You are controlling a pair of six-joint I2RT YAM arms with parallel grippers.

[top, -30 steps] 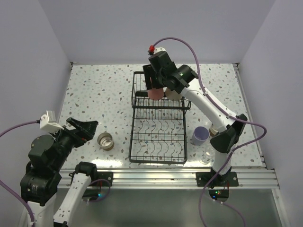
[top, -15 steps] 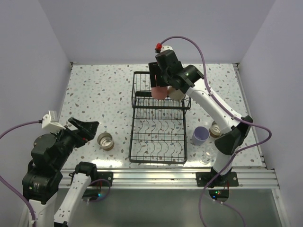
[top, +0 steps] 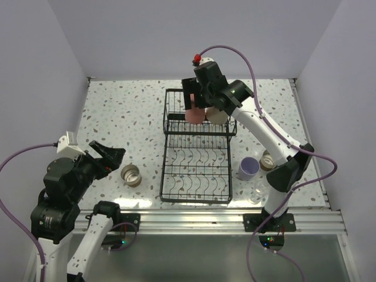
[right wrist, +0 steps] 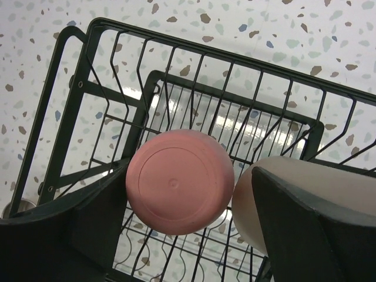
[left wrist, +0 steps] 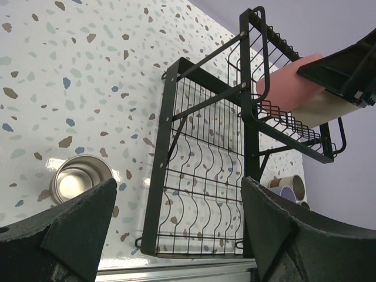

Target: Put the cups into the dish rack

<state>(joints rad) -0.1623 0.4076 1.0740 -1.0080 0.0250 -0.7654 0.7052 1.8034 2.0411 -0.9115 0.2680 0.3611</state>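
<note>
The black wire dish rack (top: 164, 170) stands mid-table. A pink cup (top: 194, 115) and a tall beige cup (top: 217, 115) sit bottom-up, side by side, in its raised basket. My right gripper (top: 194, 101) hangs over the pink cup (right wrist: 179, 181) with its jaws open, one on each side and wider than the cup. The right finger overlaps the beige cup (right wrist: 244, 202). My left gripper (top: 111, 154) is open and empty, left of the rack, near a short tan cup (top: 130, 174). That cup also shows in the left wrist view (left wrist: 79, 181).
A lavender cup (top: 248, 168), a tan cup (top: 269, 160) behind it and a small clear glass (top: 256, 195) stand right of the rack, close to the right arm's base. The rack's lower tined section (left wrist: 202, 194) holds nothing. Walls enclose the table on three sides.
My right gripper has shifted a little right and back over the basket; the pink cup has stayed in place. My left arm has barely moved.
</note>
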